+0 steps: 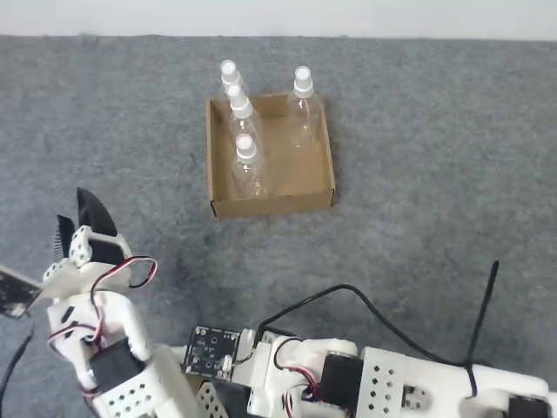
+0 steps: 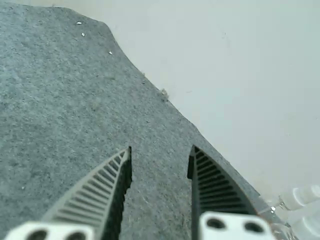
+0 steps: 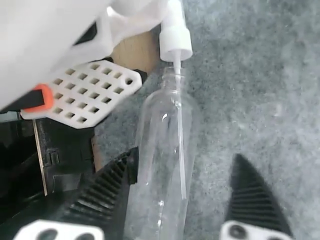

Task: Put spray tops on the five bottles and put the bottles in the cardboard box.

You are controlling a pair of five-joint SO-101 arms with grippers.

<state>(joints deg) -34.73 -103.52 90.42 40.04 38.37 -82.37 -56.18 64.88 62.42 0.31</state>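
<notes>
Grey felt-covered table point(image 1: 435, 174). Cardboard box point(image 1: 270, 204) sits toward the far edge, about mid-width, open side up. Four clear bottles with white spray tops at the box: three in a line along its left wall, being the near bottle point(image 1: 247, 161), the middle bottle point(image 1: 239, 106) and the far bottle point(image 1: 229, 71), whose cap shows past the box's far left corner; can't tell whether its base is inside. Fourth bottle point(image 1: 301, 104) upright at the far right corner of the box. Fifth bottle point(image 3: 155, 125), clear, is in the right wrist view, lengthwise between the fingers of the right gripper point(image 3: 186, 157), neck pointing away from the wrist. Its spray top point(image 3: 175, 37) is not seated: head stands off the neck, a stretch of bare dip tube showing between them, the rest of the tube running down inside the bottle. Right jaws part open, one finger just beside the bottle wall, the other well apart from it; no grasp. A white perforated arm part point(image 3: 95, 92) lies just beside the bottle's shoulder. Left gripper point(image 1: 74, 209) hangs over the near left part of the table, well apart from the box. From its own wrist, left gripper point(image 2: 160, 150) has jaws released, bare felt between them.
</notes>
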